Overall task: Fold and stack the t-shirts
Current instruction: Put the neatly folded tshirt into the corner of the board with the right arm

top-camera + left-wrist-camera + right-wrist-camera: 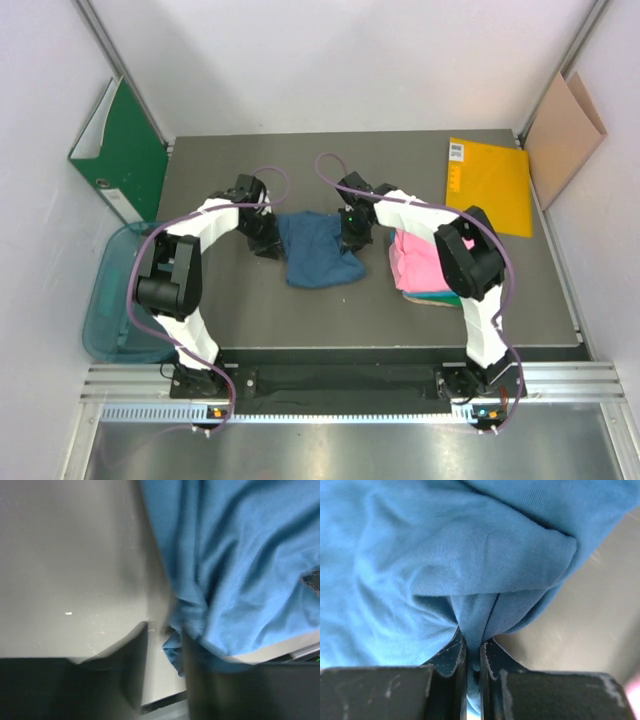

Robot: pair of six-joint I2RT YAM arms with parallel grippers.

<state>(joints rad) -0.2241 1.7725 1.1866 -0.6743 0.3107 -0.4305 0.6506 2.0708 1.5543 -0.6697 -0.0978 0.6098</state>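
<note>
A dark blue t-shirt (318, 250) lies crumpled in the middle of the table between my two grippers. My right gripper (352, 235) is at its right edge. In the right wrist view that gripper (473, 647) is shut on a pinched fold of the blue t-shirt (445, 555). My left gripper (268, 240) is at the shirt's left edge. In the left wrist view its jaws (162, 645) stand a little apart with bare table between them, and the blue cloth (240, 570) lies against the right finger. A folded pink t-shirt (420, 262) rests on a teal-green one (440, 298) at the right.
A green binder (125, 160) leans at the back left and a brown cardboard sheet (565, 135) at the back right. A yellow envelope (490, 185) lies on the table's far right. A teal bin (115, 290) sits off the table's (300, 320) left edge.
</note>
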